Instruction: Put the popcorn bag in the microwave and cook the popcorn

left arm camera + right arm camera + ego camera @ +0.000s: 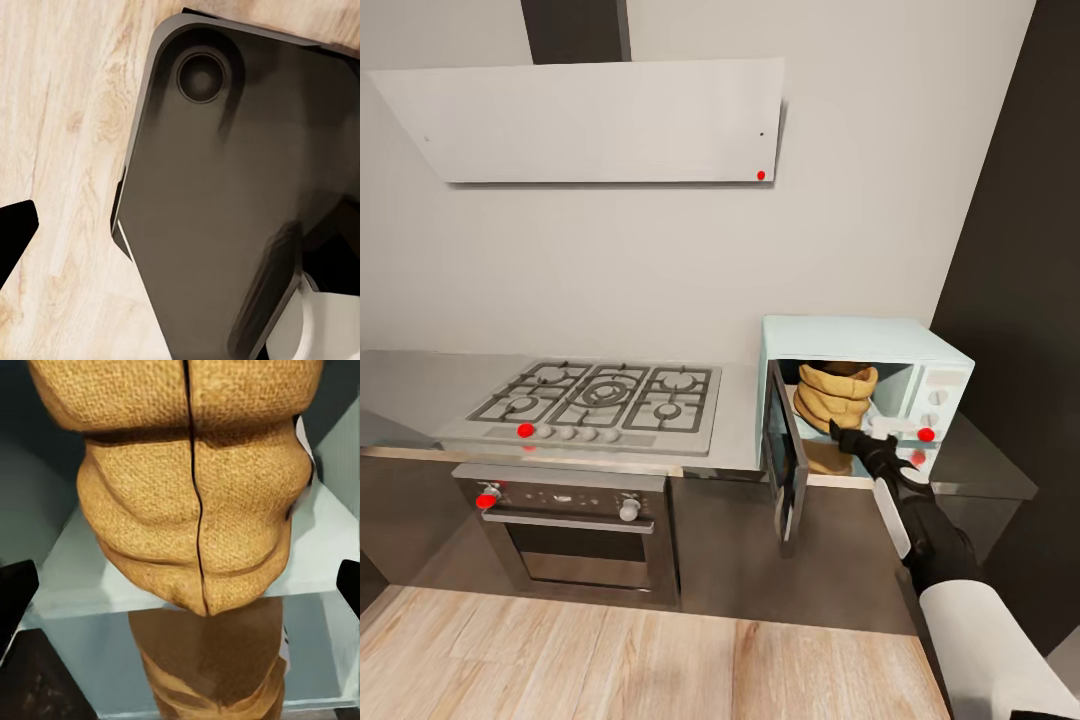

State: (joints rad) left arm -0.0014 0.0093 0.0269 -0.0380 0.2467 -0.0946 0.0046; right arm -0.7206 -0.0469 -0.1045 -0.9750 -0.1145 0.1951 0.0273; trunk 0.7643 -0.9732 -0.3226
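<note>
Right gripper (850, 436) at the mouth of the open microwave (865, 345), with the popcorn bag (836, 396) standing inside the cavity just ahead of my fingertips. In the right wrist view the two dark fingertips sit at opposite edges, spread wide and apart from the sack (196, 487), so I read the jaws as parted and holding nothing. The bag is squat, tan, coarse-woven in look, with bulging rolled ribs and a dark seam down its front; it mirrors in the glossy pale floor of the cavity. Risks, as I judge them: drawing my arm back could snag a rib and tip or drag the bag toward the sill; the dark glass door (786, 455), hanging open beside my wrist, could be struck, or shut against a bag standing too far forward. The left wrist view shows a dark smooth panel (225, 195) over pale wood flooring (60, 150); one fingertip (15, 229) shows, so I cannot tell its spread.
</note>
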